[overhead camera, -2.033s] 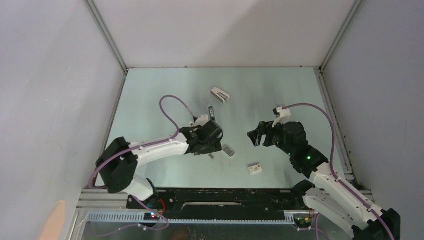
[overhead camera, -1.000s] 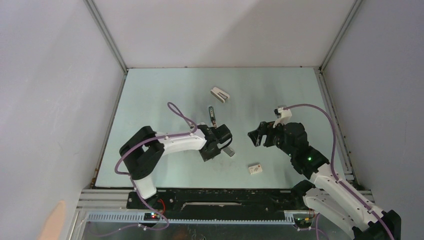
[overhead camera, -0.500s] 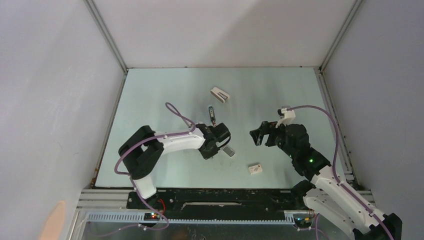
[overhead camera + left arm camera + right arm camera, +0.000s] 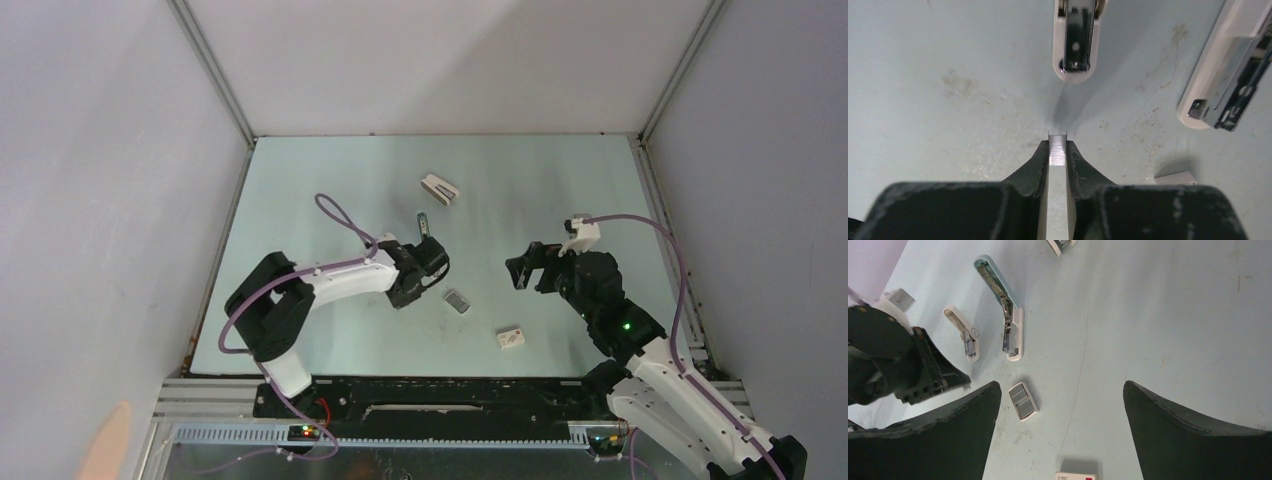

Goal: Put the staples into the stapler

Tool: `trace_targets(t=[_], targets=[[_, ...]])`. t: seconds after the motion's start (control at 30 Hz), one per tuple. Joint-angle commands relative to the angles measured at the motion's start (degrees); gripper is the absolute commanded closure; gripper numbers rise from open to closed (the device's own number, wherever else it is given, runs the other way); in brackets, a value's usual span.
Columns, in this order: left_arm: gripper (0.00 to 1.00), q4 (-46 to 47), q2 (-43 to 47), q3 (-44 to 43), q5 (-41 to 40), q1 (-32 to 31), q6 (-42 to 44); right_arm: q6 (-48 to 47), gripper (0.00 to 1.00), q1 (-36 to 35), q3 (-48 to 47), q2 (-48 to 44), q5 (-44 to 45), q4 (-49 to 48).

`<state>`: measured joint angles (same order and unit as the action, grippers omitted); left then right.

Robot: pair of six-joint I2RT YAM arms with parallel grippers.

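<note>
Pinched between the fingertips of the left tool (image 4: 1058, 154), the staples (image 4: 1058, 145) show as a small ribbed metal block with their front end sticking out just past the tips. The tool is closed almost fully onto them. A shadow on the tabletop (image 4: 948, 75) ahead suggests the block is held just clear of the surface.

Straight ahead and near, the stapler (image 4: 1075, 40) lies with its rounded pale end towards the tool and its metal channel facing up. It lines up closely with the staples but does not touch them. To the right of it is a longer teal-and-white stapler (image 4: 1218, 75), which is apart from both.

Farther out on the tabletop are a flat grey piece (image 4: 457, 300), a white box (image 4: 511, 338) with a red mark, and a wedge-shaped stapler (image 4: 440, 188).

The right tool (image 4: 1060, 387) hangs over the middle of the tabletop with its fingers spread wide, holding nothing.

The pick-up looks done, and the step in hand is carrying the staples to the stapler. The next move calls for a short forward advance that keeps the block square to the channel, then lowering it in legs-down. The free right tool may need to steady the stapler body, because a light stapler could slide when nudged.
</note>
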<state>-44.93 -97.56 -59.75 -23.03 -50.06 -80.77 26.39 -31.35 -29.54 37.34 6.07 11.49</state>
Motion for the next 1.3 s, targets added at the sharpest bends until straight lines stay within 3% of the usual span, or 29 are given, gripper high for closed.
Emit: trace_targets(t=[0.0,0.3,0.6,1.27], targets=[[0.88,-3.2,4.6,-3.1,-9.6,1.5,4.6,0.3,0.06,0.0,0.4,0.4,1.4,-1.2],[0.87,-1.2,5.6,-4.5,-15.1,5.1,8.4,0.1,0.05,0.0,0.4,1.2,1.2,-1.5],[0.88,5.6,4.8,-2.6,-13.1,7.4,10.8,0.1,0.06,-0.1,0.4,2.2,0.8,-1.9],[0.87,5.8,-0.4,-3.0,-13.1,8.0,7.2,-0.2,0.06,0.0,0.4,3.3,0.3,-2.4]])
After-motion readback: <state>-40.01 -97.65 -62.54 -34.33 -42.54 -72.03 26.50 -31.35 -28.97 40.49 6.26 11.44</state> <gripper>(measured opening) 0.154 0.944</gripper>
